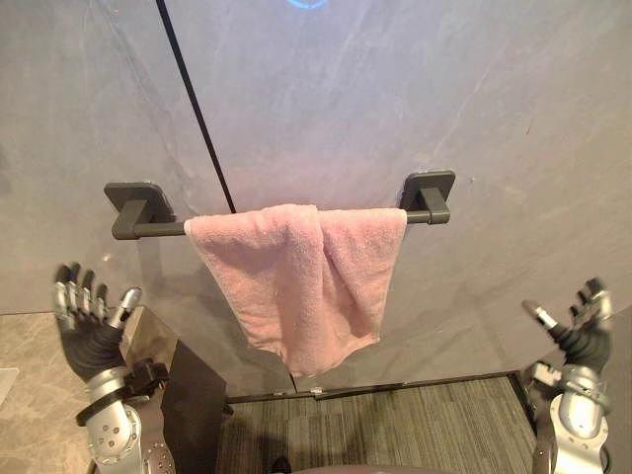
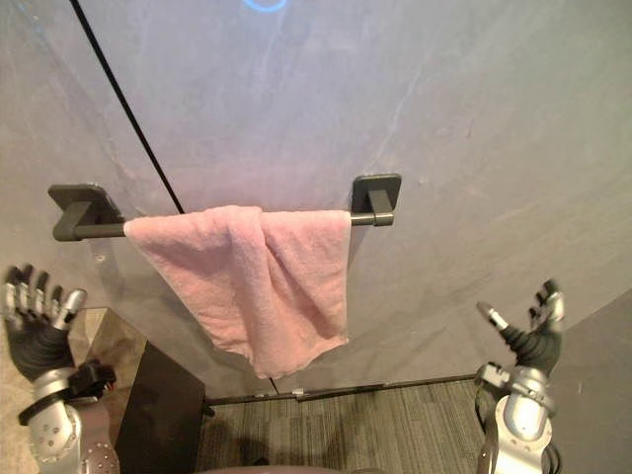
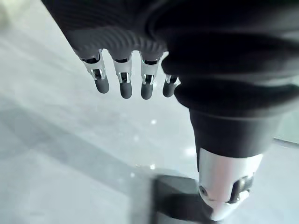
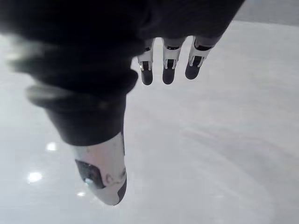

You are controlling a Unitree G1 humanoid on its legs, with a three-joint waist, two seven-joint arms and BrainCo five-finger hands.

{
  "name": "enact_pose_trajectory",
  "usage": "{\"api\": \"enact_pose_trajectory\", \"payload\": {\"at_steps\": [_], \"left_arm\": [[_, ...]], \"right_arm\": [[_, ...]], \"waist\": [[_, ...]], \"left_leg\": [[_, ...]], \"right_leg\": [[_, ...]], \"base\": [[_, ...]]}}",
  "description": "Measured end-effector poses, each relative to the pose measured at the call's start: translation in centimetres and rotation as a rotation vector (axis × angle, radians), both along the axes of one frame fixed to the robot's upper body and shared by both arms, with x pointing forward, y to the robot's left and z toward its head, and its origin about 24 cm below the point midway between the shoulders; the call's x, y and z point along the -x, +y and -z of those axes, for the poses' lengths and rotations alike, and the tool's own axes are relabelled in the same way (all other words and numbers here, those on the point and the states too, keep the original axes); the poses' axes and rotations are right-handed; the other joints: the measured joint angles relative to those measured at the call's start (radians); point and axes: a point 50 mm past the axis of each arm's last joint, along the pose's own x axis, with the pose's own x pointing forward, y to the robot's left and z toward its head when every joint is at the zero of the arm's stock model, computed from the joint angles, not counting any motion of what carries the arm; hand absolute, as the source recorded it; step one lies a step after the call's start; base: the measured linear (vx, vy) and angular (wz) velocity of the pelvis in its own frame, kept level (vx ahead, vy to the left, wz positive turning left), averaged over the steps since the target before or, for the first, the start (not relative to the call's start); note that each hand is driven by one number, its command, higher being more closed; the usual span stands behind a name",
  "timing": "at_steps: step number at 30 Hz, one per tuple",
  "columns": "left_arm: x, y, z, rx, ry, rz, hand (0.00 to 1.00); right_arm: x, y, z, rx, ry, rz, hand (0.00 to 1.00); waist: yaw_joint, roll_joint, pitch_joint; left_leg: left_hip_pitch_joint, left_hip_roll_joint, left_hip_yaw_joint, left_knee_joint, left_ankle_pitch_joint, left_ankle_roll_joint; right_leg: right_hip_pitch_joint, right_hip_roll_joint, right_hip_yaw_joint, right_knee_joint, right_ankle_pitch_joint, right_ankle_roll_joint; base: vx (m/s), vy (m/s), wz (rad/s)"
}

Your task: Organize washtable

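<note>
A pink towel (image 1: pixel 301 281) hangs bunched over a dark grey towel bar (image 1: pixel 158 228) fixed to the grey wall, covering the bar's middle and right part. Its lower edge hangs crooked, lowest near the middle. My left hand (image 1: pixel 87 321) is raised at the lower left, well below and left of the bar, fingers straight and holding nothing. My right hand (image 1: pixel 581 326) is raised at the lower right, clear of the towel, fingers relaxed and empty. In the wrist views both hands (image 3: pixel 122 70) (image 4: pixel 170 56) show straight fingers against bare grey stone.
The bar's brackets (image 1: pixel 431 193) stand out from the wall at each end. A thin black line (image 1: pixel 196 104) runs down the wall to the towel. A dark cabinet (image 1: pixel 197 405) stands at the lower left beside a striped grey carpet (image 1: pixel 415 430).
</note>
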Motion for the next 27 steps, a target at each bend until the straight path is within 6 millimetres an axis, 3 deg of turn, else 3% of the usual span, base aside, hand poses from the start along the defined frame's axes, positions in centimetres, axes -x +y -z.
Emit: {"api": "enact_pose_trajectory", "payload": {"at_steps": [2, 4, 6, 8, 14, 19, 22, 27], "left_arm": [[0.7, -1.0, -3.1, -0.068, -0.154, 0.026, 0.00], [0.7, -2.5, -5.2, -0.095, -0.282, 0.095, 0.00], [0.5, -4.1, -6.5, -0.081, -0.373, 0.197, 0.00], [-0.2, -6.7, -7.6, -0.049, -0.461, 0.411, 0.00], [-1.5, -13.1, -6.7, 0.099, -0.444, 0.972, 0.00], [-2.3, -15.7, -3.8, 0.143, -0.264, 1.237, 0.00], [-2.3, -16.5, -1.9, 0.111, -0.128, 1.354, 0.00], [-2.7, -15.7, 0.8, 0.075, 0.078, 1.388, 0.00]], "right_arm": [[-0.4, 1.5, -4.1, 0.081, -0.205, -0.049, 0.00], [-0.6, 3.4, -6.8, 0.136, -0.351, -0.130, 0.00], [-0.9, 5.5, -8.7, 0.158, -0.462, -0.247, 0.00], [-1.6, 9.0, -10.2, 0.139, -0.581, -0.495, 0.00], [-1.9, 16.9, -10.3, 0.091, -0.592, -1.085, 0.00], [-1.4, 18.4, -9.6, 0.071, -0.548, -1.300, 0.00], [-1.5, 19.0, -8.1, 0.098, -0.431, -1.413, 0.00], [-2.4, 18.4, -5.5, 0.124, -0.232, -1.444, 0.00]], "waist": [[-0.008, 0.005, -0.005], [-0.007, 0.006, -0.006], [-0.006, 0.006, -0.011], [-0.007, 0.006, -0.017], [-0.001, 0.001, -0.024], [-0.005, -0.001, -0.025], [-0.007, 0.000, -0.025], [-0.011, 0.001, -0.025]], "left_leg": [[0.004, -0.001, 0.000, 0.000, 0.000, 0.000], [0.011, 0.000, 0.000, 0.000, 0.000, 0.000], [0.016, 0.000, 0.000, 0.000, 0.000, 0.000], [0.017, 0.000, -0.001, 0.000, 0.001, 0.000], [0.026, 0.000, 0.002, 0.001, 0.001, 0.001], [0.036, 0.000, 0.004, 0.000, 0.003, 0.003], [0.044, 0.002, 0.015, -0.004, 0.003, 0.003], [0.047, 0.002, 0.018, -0.005, 0.003, 0.003]], "right_leg": [[0.002, -0.001, 0.001, 0.002, 0.000, 0.000], [0.009, 0.000, 0.000, 0.002, 0.000, 0.000], [0.014, 0.000, 0.000, 0.002, -0.001, 0.001], [0.014, 0.001, 0.001, 0.005, 0.000, 0.001], [0.015, 0.000, 0.006, 0.018, -0.002, 0.003], [0.019, -0.001, 0.010, 0.025, -0.002, 0.003], [0.018, 0.000, 0.023, 0.033, -0.003, 0.003], [0.017, 0.000, 0.027, 0.037, -0.003, 0.003]], "base": [[-0.04, 0.001, -0.01], [-0.04, -0.002, 0.01], [-0.04, -0.003, 0.01], [-0.05, -0.003, 0.00], [-0.01, 0.001, -0.01], [-0.03, 0.001, -0.02], [-0.05, 0.002, -0.10], [-0.04, 0.002, -0.03]]}}
